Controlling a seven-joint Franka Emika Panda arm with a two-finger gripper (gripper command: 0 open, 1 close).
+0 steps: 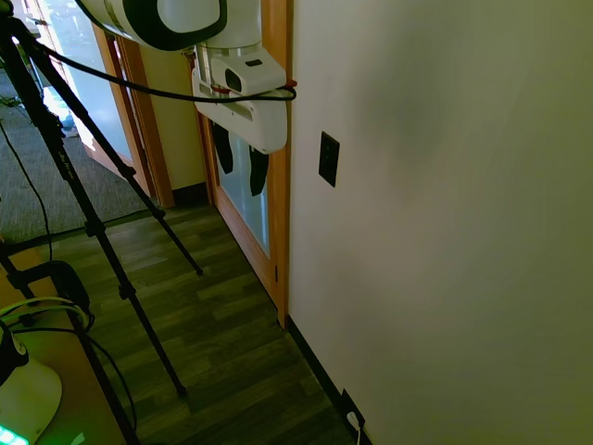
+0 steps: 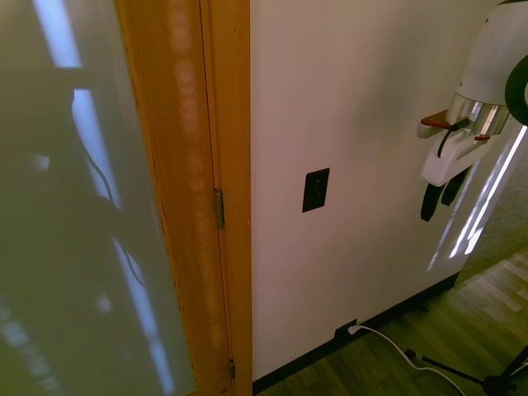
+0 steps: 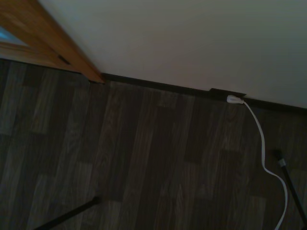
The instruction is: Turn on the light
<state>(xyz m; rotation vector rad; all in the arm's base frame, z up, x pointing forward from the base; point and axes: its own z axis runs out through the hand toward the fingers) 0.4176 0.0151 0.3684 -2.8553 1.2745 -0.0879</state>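
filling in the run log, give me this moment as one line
phase: approach | gripper: open, empty, pointing down, clear of wall | switch: untouched, on the wall beside wooden door frame | contact: none

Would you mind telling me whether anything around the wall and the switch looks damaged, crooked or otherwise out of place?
Nothing stands out. The switch sits straight on a clean wall, beside the wooden door frame. The pincer hangs open, apart from the wall and pointing down. Low down, a white plug sits in the outlet.
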